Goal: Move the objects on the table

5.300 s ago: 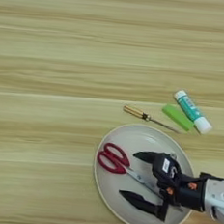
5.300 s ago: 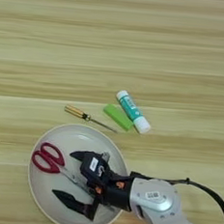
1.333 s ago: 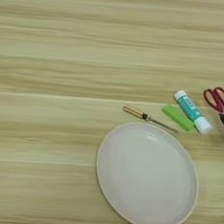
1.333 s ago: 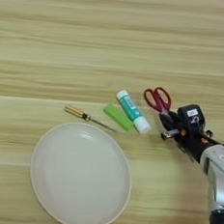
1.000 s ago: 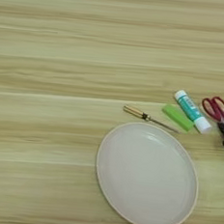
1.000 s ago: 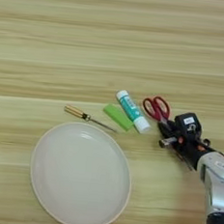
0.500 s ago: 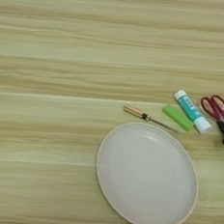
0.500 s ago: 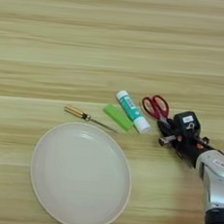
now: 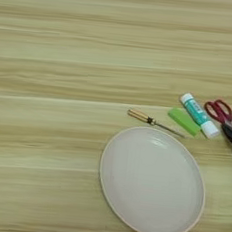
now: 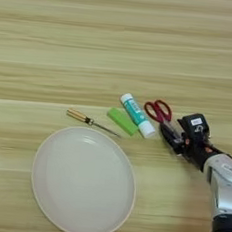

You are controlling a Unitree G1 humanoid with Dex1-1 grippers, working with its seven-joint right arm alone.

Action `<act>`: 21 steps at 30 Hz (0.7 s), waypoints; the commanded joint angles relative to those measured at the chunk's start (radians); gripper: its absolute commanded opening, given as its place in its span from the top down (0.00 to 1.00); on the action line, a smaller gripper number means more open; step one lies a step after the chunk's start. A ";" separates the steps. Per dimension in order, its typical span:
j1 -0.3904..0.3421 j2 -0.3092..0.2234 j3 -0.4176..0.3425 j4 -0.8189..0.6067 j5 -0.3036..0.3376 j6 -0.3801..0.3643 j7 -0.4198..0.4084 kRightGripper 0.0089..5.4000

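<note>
Here, hand point(image 10: 175, 135) letting go of scissors point(image 10: 159, 112) beside tube point(image 10: 136, 115); teal label unreadable.

Wooden table point(image 9: 53, 56) — plate point(image 9: 152, 182), tube point(image 9: 198, 115), scissors point(image 10: 157, 112), screwdriver point(image 9: 150, 120), green block point(image 9: 184, 121).

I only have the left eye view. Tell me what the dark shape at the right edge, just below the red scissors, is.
Observer: It is the right gripper, sitting at the blade end of the scissors.
Operator: Tell me where the arm comes in.
Observer: The silver forearm enters at the bottom right corner and slants up and left to the gripper.
Operator: Describe how the blades lie.
Observer: They point down and right, away from the white tube; their tips are hidden by the gripper.
</note>
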 commanded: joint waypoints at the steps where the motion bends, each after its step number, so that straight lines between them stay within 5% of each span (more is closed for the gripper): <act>1: -0.065 -0.049 -0.039 -0.093 0.031 -0.015 -0.027 0.41; 21: -0.001 -0.017 -0.061 -0.527 0.132 0.112 -0.021 0.04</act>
